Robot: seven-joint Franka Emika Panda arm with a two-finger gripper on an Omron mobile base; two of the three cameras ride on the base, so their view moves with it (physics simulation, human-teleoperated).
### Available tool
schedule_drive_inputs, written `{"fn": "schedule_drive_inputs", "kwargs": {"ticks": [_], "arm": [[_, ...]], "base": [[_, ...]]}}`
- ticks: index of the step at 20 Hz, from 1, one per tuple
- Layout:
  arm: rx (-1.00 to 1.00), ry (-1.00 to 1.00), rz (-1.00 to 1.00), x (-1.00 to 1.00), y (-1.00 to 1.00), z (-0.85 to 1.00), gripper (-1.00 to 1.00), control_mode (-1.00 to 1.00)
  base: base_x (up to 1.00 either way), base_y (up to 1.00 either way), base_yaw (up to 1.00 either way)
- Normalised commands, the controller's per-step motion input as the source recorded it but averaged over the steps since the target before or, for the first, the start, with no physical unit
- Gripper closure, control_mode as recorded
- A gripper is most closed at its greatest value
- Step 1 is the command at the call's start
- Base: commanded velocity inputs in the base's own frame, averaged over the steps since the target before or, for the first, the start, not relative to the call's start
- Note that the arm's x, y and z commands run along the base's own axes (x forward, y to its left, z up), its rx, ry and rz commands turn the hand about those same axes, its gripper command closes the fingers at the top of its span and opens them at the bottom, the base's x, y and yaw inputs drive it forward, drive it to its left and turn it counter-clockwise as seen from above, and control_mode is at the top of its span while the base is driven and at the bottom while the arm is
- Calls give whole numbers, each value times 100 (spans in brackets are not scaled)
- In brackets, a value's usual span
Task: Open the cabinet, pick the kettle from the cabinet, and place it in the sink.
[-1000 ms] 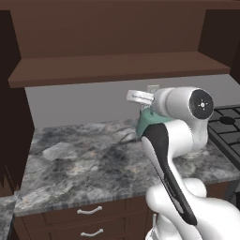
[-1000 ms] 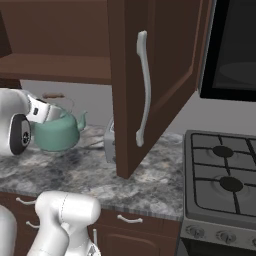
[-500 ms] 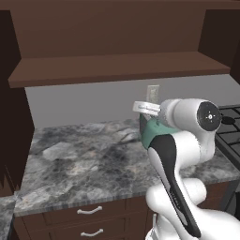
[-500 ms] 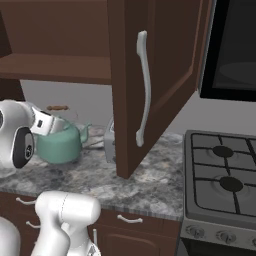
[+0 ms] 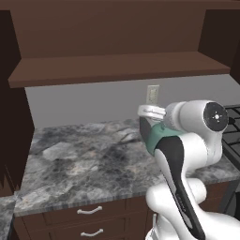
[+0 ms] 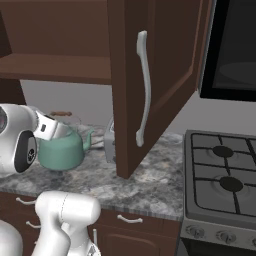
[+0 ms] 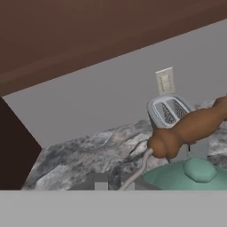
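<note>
1. I am seeing the cabinet [image 6: 150, 85] standing open: its door is swinging out over the counter [image 6: 150, 185], silver bar handle [image 6: 143, 87] facing my right base camera, shelf [image 5: 117, 68] bare.
2. The stove [image 6: 222, 185] is sitting just right of that door, well apart from the kettle.
3. The kettle [image 6: 62, 147] is hanging low over the counter, left of the cabinet door, spout pointing toward it. I cannot tell whether its base is touching the stone.
4. The toaster [image 7: 170, 113] is standing just behind the kettle, near the door's lower edge.
5. The gripper [image 6: 50, 127] is sitting at the top side of the kettle's body, by the base of the handle's wire; I am reading it as clear of the brown grip, fingers hidden.
</note>
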Motion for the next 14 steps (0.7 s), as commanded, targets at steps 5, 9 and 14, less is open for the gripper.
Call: {"fn": "schedule_drive_inputs", "kwargs": {"ticks": [5,9,14], "arm": [[1,0,0,-2,-1,-3,100,-100],[0,0,0,0,0,0,100,-100],[0,0,0,0,0,0,100,-100]], "base": [[0,0,0],[0,0,0],[0,0,0]]}}
